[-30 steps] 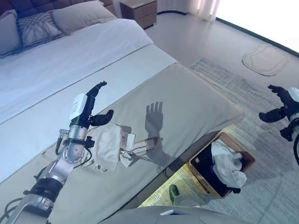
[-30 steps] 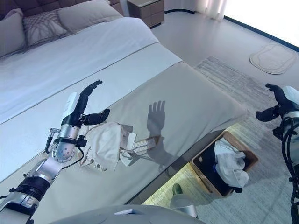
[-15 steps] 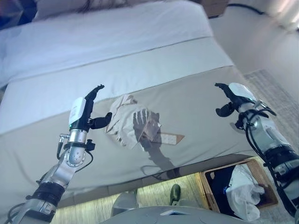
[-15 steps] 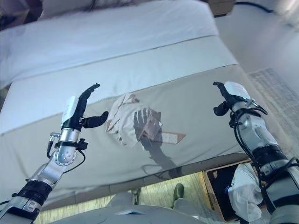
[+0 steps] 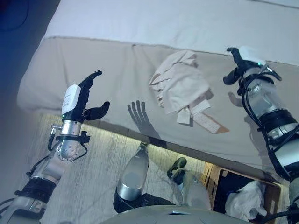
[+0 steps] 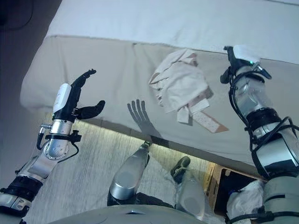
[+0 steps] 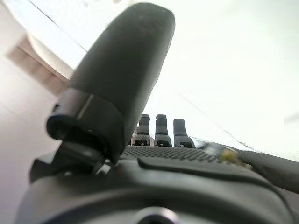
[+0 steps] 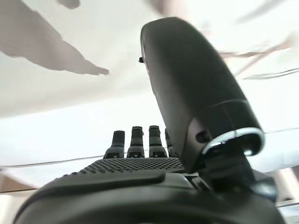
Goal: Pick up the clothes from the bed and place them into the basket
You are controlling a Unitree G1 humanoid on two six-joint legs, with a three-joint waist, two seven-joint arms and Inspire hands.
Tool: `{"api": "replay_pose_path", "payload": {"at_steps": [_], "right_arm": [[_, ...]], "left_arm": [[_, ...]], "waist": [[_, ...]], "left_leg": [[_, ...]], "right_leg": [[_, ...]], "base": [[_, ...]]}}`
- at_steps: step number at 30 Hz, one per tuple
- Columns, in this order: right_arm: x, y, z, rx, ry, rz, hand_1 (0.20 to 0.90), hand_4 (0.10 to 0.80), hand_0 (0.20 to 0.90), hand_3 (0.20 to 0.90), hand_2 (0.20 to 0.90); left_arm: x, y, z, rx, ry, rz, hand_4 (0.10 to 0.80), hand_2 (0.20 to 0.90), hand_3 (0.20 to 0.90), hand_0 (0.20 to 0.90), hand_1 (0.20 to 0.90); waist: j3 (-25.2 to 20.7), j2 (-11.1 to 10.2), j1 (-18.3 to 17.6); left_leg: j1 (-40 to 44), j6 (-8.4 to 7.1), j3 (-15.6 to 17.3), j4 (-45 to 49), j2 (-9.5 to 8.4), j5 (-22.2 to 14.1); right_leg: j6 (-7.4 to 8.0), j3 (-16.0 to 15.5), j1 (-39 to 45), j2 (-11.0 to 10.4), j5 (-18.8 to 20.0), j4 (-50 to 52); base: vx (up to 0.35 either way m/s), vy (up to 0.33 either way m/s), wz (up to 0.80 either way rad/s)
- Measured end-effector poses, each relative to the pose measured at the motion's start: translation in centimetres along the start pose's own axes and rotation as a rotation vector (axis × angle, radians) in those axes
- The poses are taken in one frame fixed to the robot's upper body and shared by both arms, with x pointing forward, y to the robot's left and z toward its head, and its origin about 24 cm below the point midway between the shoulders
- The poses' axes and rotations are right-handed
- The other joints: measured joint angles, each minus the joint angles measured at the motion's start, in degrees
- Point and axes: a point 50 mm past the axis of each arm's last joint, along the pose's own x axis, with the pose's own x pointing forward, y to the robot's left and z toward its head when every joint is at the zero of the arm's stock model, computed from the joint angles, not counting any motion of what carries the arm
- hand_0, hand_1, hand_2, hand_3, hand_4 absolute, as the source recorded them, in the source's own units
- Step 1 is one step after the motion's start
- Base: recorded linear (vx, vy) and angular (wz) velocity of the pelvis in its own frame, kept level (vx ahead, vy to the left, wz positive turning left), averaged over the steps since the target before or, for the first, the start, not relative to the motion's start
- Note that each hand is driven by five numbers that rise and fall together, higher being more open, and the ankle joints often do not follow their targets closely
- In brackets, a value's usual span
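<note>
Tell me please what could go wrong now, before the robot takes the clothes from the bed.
1. The clothes lie as a loose heap with a strap trailing toward the bed's edge; a grasp might lift only part and drop the rest.
2. Both the left hand and the right hand are open and apart from the heap, so either could miss.
3. The basket already holds white cloth and sits partly out of view; the drop could overshoot.

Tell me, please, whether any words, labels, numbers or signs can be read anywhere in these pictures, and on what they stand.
None: no readable text shows in any view.
The crumpled clothes on the bed show only a pale strip, with no letters to be made out.
The basket bears no visible label.
The left hand and the right hand show no readable marking either.
</note>
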Motion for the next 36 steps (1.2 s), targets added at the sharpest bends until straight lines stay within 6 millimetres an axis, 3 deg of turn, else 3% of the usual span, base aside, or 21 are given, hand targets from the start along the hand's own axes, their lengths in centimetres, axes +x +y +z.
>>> {"api": "replay_pose_path", "payload": {"at_steps": [5, 10, 15, 28, 36], "right_arm": [[0.6, -1.5, 1.6, -0.029, -0.032, -0.033, 0.9, 0.8, 0.9, 0.9, 0.9], [0.9, -2.9, 2.2, -0.029, -0.028, -0.06, 0.9, 0.8, 0.9, 0.9, 0.9], [1.2, -3.0, 1.8, -0.042, 0.014, -0.05, 0.9, 0.8, 0.9, 0.9, 0.9], [2.1, -2.7, 2.2, -0.049, 0.072, 0.028, 0.9, 0.8, 0.9, 0.9, 0.9], [3.0, -6.6, 3.1, -0.018, 0.092, -0.046, 0.9, 0.8, 0.9, 0.9, 0.9]], "left_arm": [[0.2, 0.4, 0.2, 0.018, -0.017, -0.002, 0.8, 0.9, 0.9, 0.9, 0.9], [0.2, 0.5, 0.3, 0.023, -0.029, 0.019, 0.8, 0.9, 0.9, 0.9, 0.9], [0.6, 0.6, 1.6, -0.002, -0.084, 0.051, 0.8, 0.9, 0.9, 0.9, 0.9], [0.1, -0.2, 2.2, -0.012, -0.111, 0.063, 0.8, 0.9, 0.9, 0.9, 0.9], [1.1, 0.8, 3.5, -0.019, -0.178, 0.142, 0.8, 0.9, 0.9, 0.9, 0.9]], "waist": [[1.0, -0.3, 2.7], [1.1, -0.4, 2.6], [1.2, -0.4, 2.5], [1.3, -0.2, 2.4], [1.5, 0.7, 2.1]], "left_leg": [[-3.5, 0.09, -0.8, 3.8, -1.08, -1.3], [-8.5, 1.01, -1.2, 8.6, -1.86, -2.1], [-14.5, 1.2, -1.8, 13.3, -2.85, -2.9], [-27.4, 1.58, -2.0, 19.7, -3.96, -3.2], [-34.1, 0.81, -1.7, 24.8, -4.87, -4.2]], "right_leg": [[-0.11, -0.1, -3.6, -1.5, -2.3, 5.4], [-0.52, 0.0, -7.7, -2.3, -3.6, 9.5], [-1.61, -0.1, -13.1, -3.7, -4.9, 14.4], [-2.01, 1.6, -26.1, -5.0, -5.3, 21.6], [-2.98, 3.5, -33.2, -5.8, -6.6, 27.2]], "base": [[0.013, -0.023, 0.15], [0.01, 0.035, 0.05], [-0.011, 0.019, 0.1], [-0.048, 0.04, 0.02], [-0.068, 0.049, 0.0]]}}
